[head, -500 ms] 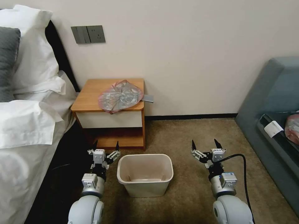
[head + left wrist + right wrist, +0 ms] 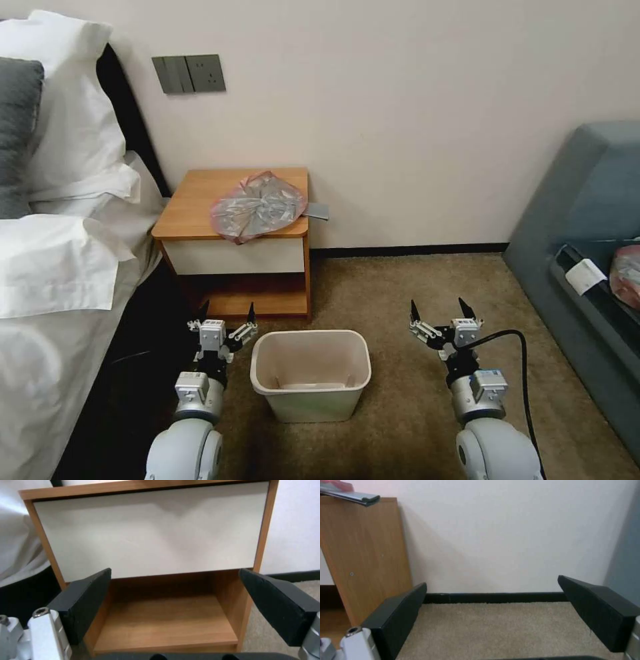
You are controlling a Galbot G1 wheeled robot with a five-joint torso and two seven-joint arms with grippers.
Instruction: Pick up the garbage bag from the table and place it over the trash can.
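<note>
The garbage bag [image 2: 257, 206] lies crumpled on the table [image 2: 197, 200], silvery grey with pink edges, near the top's right front corner. The beige trash can [image 2: 311, 373] stands on the carpet in front of the table, upright, its inside bare. My left gripper [image 2: 227, 309] hovers open just left of the can, facing the table's white drawer front [image 2: 150, 535] and low shelf [image 2: 166, 622]. My right gripper [image 2: 439, 307] is open to the right of the can, above the carpet, facing the wall. Its wrist view shows the table's side panel [image 2: 363, 555].
A bed [image 2: 60, 267] with white pillows and sheets runs along the left, close to my left arm. A grey-blue sofa [image 2: 587, 220] stands at the right, holding a redder plastic wad [image 2: 627, 273]. A flat grey object [image 2: 317, 211] sticks out past the table's right edge.
</note>
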